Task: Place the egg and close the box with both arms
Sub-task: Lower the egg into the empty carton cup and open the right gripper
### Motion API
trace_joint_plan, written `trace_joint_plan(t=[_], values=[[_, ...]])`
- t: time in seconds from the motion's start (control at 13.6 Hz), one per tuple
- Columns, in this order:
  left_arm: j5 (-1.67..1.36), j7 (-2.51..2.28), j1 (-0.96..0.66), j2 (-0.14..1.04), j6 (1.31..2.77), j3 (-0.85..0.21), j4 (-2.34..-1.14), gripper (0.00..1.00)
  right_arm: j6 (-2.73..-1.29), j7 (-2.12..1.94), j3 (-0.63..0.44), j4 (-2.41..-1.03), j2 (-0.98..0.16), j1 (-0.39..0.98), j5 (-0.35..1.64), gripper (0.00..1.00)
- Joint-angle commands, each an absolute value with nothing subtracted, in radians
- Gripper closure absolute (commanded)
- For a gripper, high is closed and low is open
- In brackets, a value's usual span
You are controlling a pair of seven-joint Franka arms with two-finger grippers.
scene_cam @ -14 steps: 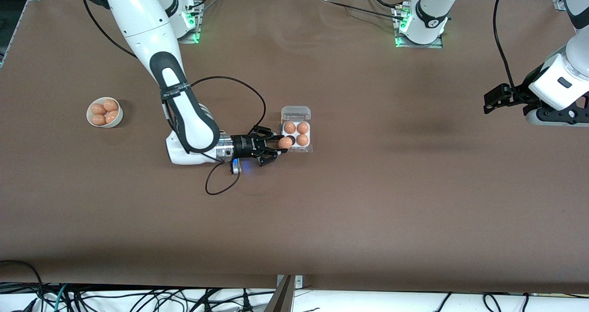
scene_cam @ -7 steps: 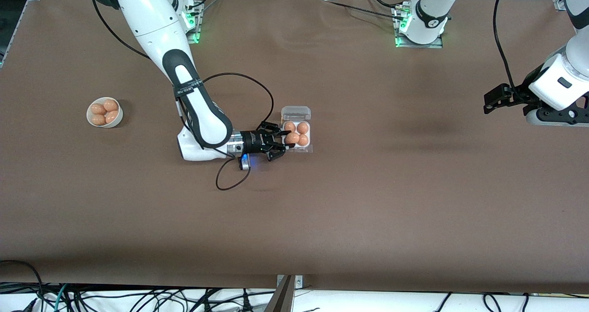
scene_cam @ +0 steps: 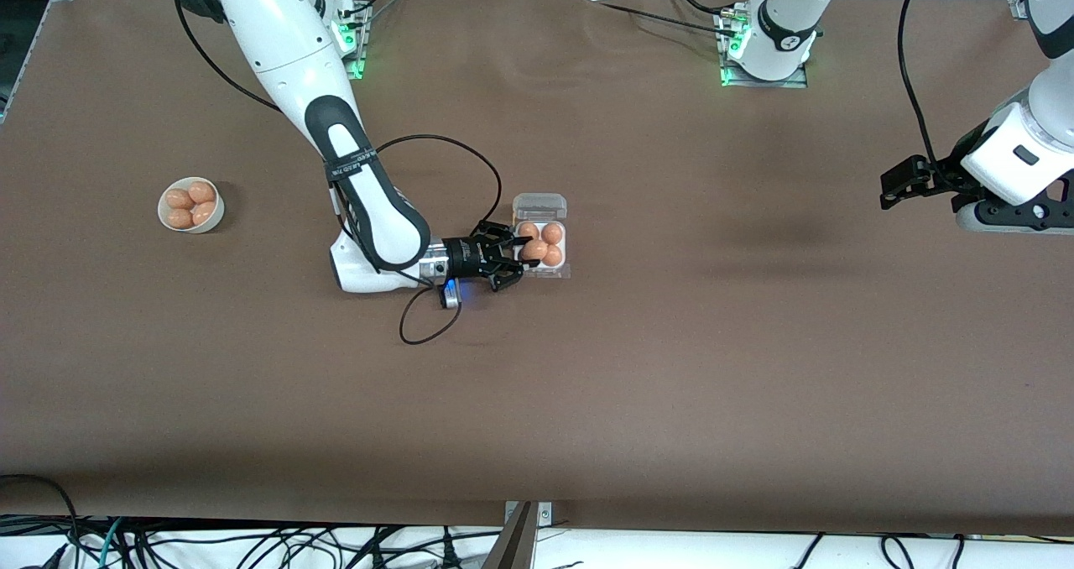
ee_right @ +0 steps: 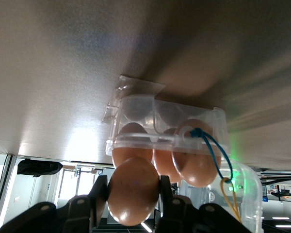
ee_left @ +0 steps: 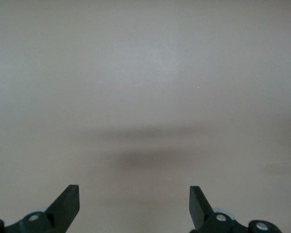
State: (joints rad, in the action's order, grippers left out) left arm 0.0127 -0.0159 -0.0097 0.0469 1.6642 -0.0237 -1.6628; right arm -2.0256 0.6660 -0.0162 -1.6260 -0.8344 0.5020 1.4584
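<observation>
My right gripper [scene_cam: 522,260] is shut on the egg [scene_cam: 534,250] and holds it over the box [scene_cam: 562,270], at the cell nearest the front camera on the right arm's side. The box is a white four-cell tray with its clear lid [scene_cam: 539,206] open, and three eggs sit in it. In the right wrist view the egg [ee_right: 133,191] is clamped between my fingers [ee_right: 98,194], right beside the box [ee_right: 136,104] and its eggs. My left gripper [scene_cam: 902,185] is open and empty, waiting up at the left arm's end of the table; it shows in the left wrist view [ee_left: 134,201] over bare table.
A round white bowl [scene_cam: 210,221] with several eggs stands toward the right arm's end of the table. A black cable [scene_cam: 424,327] loops in the air from the right wrist.
My right gripper has carried the egg from beside the box to over its near cell. The left arm has barely moved.
</observation>
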Motion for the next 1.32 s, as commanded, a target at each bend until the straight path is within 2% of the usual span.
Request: trace_joint_plan(t=[0.0,0.51,0.59,0.66,0.73,1.25], values=[[-0.008,-0.015,-0.006,0.058,1.643,-0.025,-1.634,0.00,-2.040,0.652,-0.002,-1.623,-0.836,0.506,1.473,0.70],[-0.008,-0.012,-0.005,0.058,1.643,-0.025,-1.632,0.00,-2.029,0.649,0.009,-1.629,-0.834,0.503,1.468,0.69],[-0.008,-0.012,-0.005,0.058,1.643,-0.025,-1.634,0.00,-2.029,0.649,0.009,-1.629,-0.834,0.503,1.468,0.55],[-0.008,-0.011,-0.005,0.058,1.643,-0.025,-1.632,0.00,-2.029,0.646,0.009,-1.631,-0.836,0.499,1.467,0.25],[-0.008,-0.008,-0.005,0.058,1.643,-0.023,-1.632,0.00,-2.028,0.649,0.009,-1.632,-0.835,0.499,1.463,0.00],[-0.006,-0.011,-0.005,0.060,1.643,-0.023,-1.631,0.00,-2.028,0.661,0.000,-1.620,-0.802,0.483,1.347,0.00]])
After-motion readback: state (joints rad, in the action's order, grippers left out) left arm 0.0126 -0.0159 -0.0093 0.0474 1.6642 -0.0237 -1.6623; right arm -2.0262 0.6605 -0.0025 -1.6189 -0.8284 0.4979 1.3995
